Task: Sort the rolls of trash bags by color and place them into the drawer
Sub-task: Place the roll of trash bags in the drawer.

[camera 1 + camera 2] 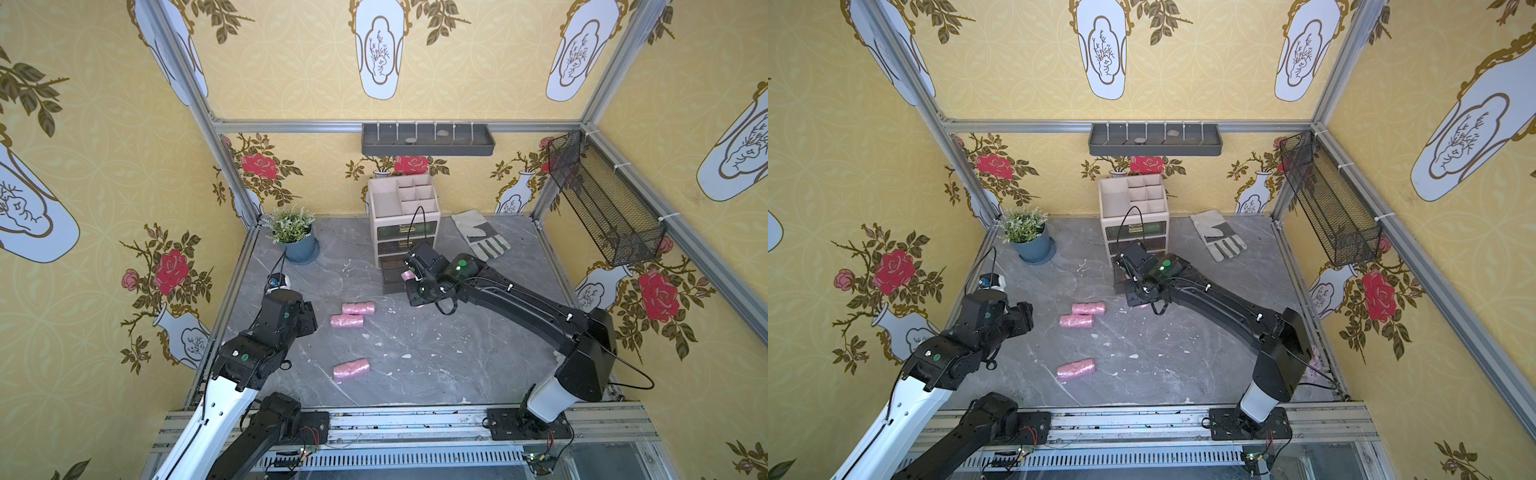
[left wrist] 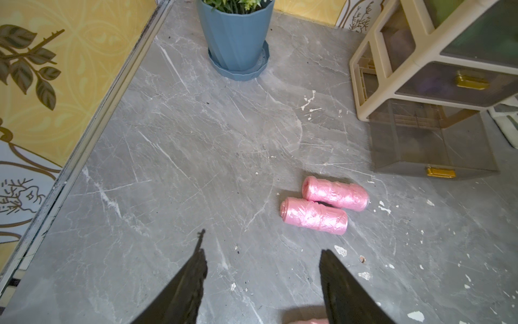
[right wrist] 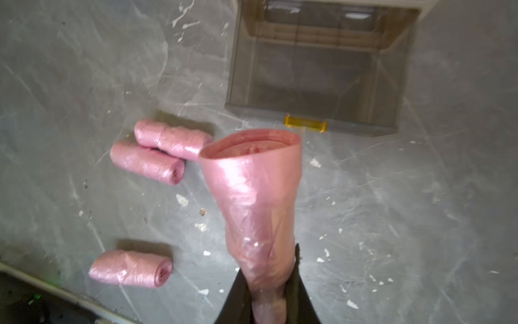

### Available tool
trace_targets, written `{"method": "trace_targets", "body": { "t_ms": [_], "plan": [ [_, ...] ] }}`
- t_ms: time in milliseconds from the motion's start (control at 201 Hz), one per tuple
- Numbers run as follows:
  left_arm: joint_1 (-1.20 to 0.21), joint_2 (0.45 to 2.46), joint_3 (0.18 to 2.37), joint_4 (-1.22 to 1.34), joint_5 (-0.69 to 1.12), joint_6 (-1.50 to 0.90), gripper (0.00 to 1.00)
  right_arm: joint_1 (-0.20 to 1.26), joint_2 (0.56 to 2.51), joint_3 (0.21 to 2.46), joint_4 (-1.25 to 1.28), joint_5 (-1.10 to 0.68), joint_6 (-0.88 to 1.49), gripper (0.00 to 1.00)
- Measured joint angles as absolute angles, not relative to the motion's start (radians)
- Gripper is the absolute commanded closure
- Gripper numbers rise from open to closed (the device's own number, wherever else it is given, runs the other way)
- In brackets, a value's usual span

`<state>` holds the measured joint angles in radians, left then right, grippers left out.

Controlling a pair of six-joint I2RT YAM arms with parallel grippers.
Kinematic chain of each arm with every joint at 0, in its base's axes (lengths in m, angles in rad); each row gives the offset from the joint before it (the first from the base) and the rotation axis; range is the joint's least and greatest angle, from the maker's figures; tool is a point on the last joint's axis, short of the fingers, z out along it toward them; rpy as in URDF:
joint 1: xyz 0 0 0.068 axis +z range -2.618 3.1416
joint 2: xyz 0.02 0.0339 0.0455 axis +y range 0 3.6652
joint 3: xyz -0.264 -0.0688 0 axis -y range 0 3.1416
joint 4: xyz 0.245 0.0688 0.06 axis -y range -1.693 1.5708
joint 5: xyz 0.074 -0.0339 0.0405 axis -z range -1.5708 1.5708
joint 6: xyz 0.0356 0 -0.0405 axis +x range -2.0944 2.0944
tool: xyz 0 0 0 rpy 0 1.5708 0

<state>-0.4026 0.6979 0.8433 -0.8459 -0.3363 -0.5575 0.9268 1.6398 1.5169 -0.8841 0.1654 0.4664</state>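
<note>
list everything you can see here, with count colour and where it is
loose rolls: three, pink, on the table; two side by side, one alone nearer the front
held roll: one, pink, in the right gripper, near the open drawer
chest: one, beige, back middle
open drawer: one, smoky dark, gold handle, bottom of chest, pulled out
potted plant: one, green in blue pot, back left corner
glove: one, grey and white, right of chest
wall tray: one, grey, back wall
wire basket: one, black, right wall
table: one, grey marble
left gripper: one, black, open, above the table
right gripper: one, black, shut on held roll
</note>
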Motion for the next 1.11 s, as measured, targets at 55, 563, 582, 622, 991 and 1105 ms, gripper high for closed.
{"method": "trace_targets", "body": {
  "t_ms": [55, 563, 582, 622, 991, 1105],
  "plan": [
    [-0.399, 0.698, 0.843, -0.846, -0.336, -0.558, 0.34, 0.896, 1.645, 1.528, -0.888, 0.168, 0.448, 0.82],
    [-0.385, 0.707, 0.842, -0.845, -0.321, -0.557, 0.35, 0.71, 1.557, 1.241, -0.55, -0.006, 0.946, 0.97],
    [-0.384, 0.707, 0.842, -0.845, -0.321, -0.557, 0.35, 0.709, 1.562, 1.239, -0.54, -0.007, 0.979, 0.96],
    [-0.384, 0.707, 0.842, -0.845, -0.316, -0.557, 0.35, 0.709, 1.572, 1.236, -0.517, -0.011, 1.041, 0.96],
    [-0.377, 0.698, 0.839, -0.845, -0.302, -0.557, 0.35, 0.725, 1.706, 1.39, -0.501, 0.126, 1.49, 0.88],
    [-0.375, 0.698, 0.839, -0.844, -0.291, -0.557, 0.35, 0.725, 1.755, 1.41, -0.494, 0.153, 1.576, 0.88]
  ]
}}
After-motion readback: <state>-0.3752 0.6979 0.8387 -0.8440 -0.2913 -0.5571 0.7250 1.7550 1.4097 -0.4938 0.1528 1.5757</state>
